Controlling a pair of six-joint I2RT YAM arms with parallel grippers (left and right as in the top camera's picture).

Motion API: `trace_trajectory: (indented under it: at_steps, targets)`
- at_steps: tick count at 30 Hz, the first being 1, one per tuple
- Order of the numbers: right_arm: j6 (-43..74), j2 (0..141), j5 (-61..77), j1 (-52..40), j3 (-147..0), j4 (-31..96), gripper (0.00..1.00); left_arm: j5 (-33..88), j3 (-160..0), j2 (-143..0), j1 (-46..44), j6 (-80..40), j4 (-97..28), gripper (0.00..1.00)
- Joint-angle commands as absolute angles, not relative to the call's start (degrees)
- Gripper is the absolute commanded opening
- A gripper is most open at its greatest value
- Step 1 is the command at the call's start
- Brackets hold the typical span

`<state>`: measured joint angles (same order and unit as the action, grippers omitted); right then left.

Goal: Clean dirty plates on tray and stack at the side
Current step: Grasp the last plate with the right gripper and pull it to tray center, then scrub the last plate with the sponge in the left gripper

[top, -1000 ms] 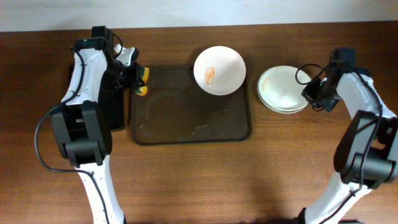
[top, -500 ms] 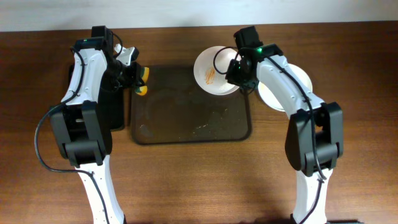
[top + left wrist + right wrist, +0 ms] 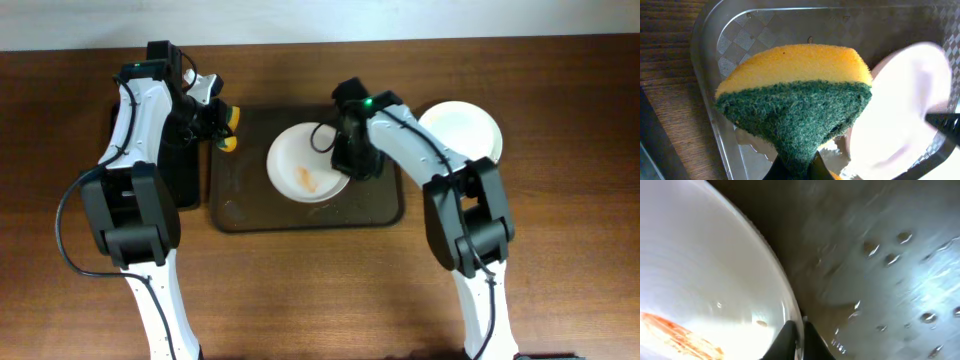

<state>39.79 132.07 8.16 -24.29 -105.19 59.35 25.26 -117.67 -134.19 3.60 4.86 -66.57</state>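
Observation:
A white plate (image 3: pixel 305 165) with an orange smear lies on the dark brown tray (image 3: pixel 250 205), near its middle. My right gripper (image 3: pixel 350 158) is shut on the plate's right rim; the right wrist view shows the rim (image 3: pixel 790 305) pinched between the fingers, with the smear at lower left. Clean white plates (image 3: pixel 462 128) sit stacked on the table right of the tray. My left gripper (image 3: pixel 222 128) is shut on a yellow and green sponge (image 3: pixel 795 95) and holds it above the tray's far left corner. The plate shows in the left wrist view (image 3: pixel 900 110).
A smaller black tray (image 3: pixel 180 165) lies left of the brown tray, under the left arm. Water drops spot the brown tray's wet floor (image 3: pixel 890 265). Brown wooden table (image 3: pixel 320 290) lies all around.
My right gripper swung from the stacked plates to the smeared plate at the tray's far right, gripped its rim and dragged it to the tray's middle. The left arm has not moved.

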Motion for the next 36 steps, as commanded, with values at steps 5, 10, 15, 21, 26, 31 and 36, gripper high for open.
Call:
trace_trajectory:
  at_steps: [5,10,15,21,26,31,36]
  targets:
    - [12.5,131.5,8.0,-25.3,-114.0,64.6,0.72,25.7,-118.3,-134.1,3.4,4.3,-66.0,0.01]
    - [-9.2,134.3,8.8,-23.2,-114.1,60.7,0.77,25.7,-118.3,-134.1,3.4,4.3,-65.1,0.01]
    - [-12.1,138.0,9.3,-23.9,-114.1,56.3,0.57,25.7,-118.3,-134.1,3.4,4.3,-64.9,0.0]
    - [18.9,138.0,11.6,-24.0,-114.1,59.5,0.04,25.6,-118.3,-134.1,3.4,4.3,-64.9,0.0]
    - [43.6,138.0,11.9,-27.6,-114.0,59.1,0.05,25.7,-118.3,-134.1,3.4,4.3,-65.0,0.0]
    - [23.4,138.1,14.2,-25.8,-114.0,50.3,0.69,25.6,-118.3,-134.1,3.4,4.3,-64.9,0.0]
    - [15.3,139.9,14.7,-26.3,-113.9,50.6,0.4,25.7,-118.3,-134.1,3.4,4.3,-64.8,0.01]
